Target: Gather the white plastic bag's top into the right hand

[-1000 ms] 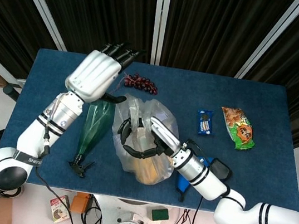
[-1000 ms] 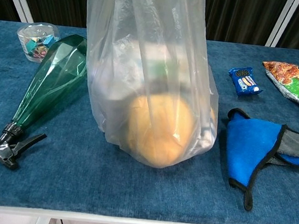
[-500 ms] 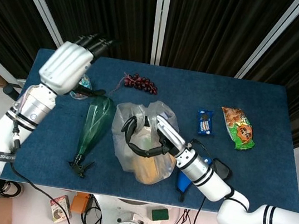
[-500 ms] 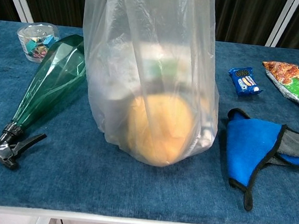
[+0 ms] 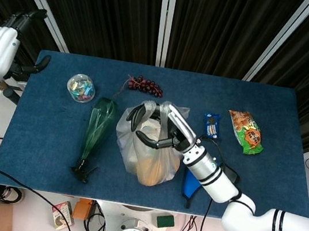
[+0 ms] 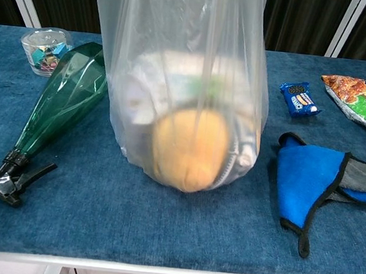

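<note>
The white plastic bag [image 5: 149,149] hangs over the table's middle with an orange round item and other goods inside; in the chest view the white plastic bag [image 6: 181,91] rises out of the top of the frame. My right hand [image 5: 161,127] grips the bag's gathered top, fingers curled around the plastic. My left hand [image 5: 5,44] hangs far off past the table's left edge, fingers spread and holding nothing. Neither hand shows in the chest view.
A green spray bottle [image 5: 94,135] lies left of the bag. A clear cup of clips [image 5: 81,88] and grapes [image 5: 144,85] sit behind. A blue cookie pack [image 5: 211,126], a snack bag [image 5: 246,131] and a blue cloth [image 6: 311,185] lie to the right.
My left arm swung away from the bag to beyond the table's left edge. My right hand kept its grip on the bag's top and raised it, so the bag's bottom drew in.
</note>
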### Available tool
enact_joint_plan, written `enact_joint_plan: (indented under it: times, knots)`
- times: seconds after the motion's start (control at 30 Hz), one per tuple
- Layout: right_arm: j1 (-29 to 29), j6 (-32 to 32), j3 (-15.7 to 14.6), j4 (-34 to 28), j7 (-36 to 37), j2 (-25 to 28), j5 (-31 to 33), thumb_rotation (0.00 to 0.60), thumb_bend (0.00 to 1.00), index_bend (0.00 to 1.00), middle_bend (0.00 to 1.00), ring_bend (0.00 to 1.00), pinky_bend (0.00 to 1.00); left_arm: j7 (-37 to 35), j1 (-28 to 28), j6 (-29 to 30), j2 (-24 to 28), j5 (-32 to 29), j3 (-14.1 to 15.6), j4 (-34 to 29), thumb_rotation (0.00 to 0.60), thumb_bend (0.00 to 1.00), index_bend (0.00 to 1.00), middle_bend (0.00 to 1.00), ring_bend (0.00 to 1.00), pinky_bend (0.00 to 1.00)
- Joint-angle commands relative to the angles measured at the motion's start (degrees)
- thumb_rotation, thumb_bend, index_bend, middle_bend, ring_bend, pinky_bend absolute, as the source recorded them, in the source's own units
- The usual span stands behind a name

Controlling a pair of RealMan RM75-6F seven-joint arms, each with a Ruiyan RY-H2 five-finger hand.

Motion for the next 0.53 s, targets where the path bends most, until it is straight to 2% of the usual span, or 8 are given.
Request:
enact_joint_plan:
  times: [0.03,0.37,0.53]
  knots:
    - [1.1,-0.2,4.5,-0.9,-0.9,1.3,3.6,0.6,0.37,0.52,0.53,0.37,0.46,-1.4,1.7,1.3,-1.8,1.1,1.7,2.5,0.6,0.31,0.12,0.17,0.09,0.19]
    - [5.1,-1.8,17.1,-5.6,-7.8,7.3,13.6,0.6,0.37,0.5,0.52,0.36,0.45,-5.9,3.7,0.6,-4.9,4.0,4.0,8.1,0.6,0.33,0.12,0.17,0.09,0.2]
    - [5.4,-1.7,20.5,-7.8,-10.8,9.7,17.2,0.6,0.37,0.5,0.52,0.36,0.44,-6.9,3.6,0.0,-5.6,4.6,4.1,9.1,0.6,0.33,0.11,0.17,0.09,0.2]
